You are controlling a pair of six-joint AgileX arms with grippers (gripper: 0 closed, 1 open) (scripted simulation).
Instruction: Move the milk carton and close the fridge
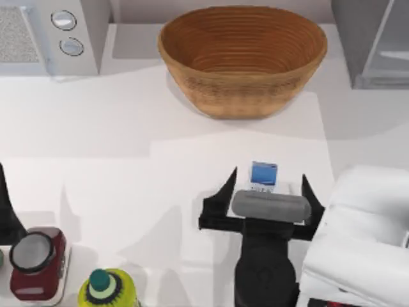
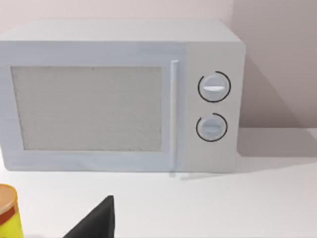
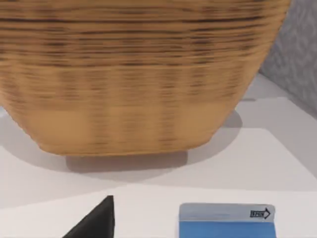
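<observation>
The milk carton [image 1: 263, 176], small and blue-and-white, stands on the white table right of centre. My right gripper [image 1: 268, 187] is open around it, one black finger on each side, neither touching it. In the right wrist view the carton's top [image 3: 227, 220] is close in front, with one black fingertip [image 3: 96, 223] beside it. The fridge [image 1: 358, 38] is at the back right corner, and its pale glassy door panel [image 1: 391, 45] stands out at an angle. My left arm [image 1: 6, 208] stays at the table's left edge.
A large wicker basket [image 1: 243, 57] stands at the back centre, just beyond the carton. A grey microwave [image 1: 57, 32] with two knobs fills the back left. At the front left are a dark red jar [image 1: 37, 262] and a yellow-green bottle with a teal cap [image 1: 105, 289].
</observation>
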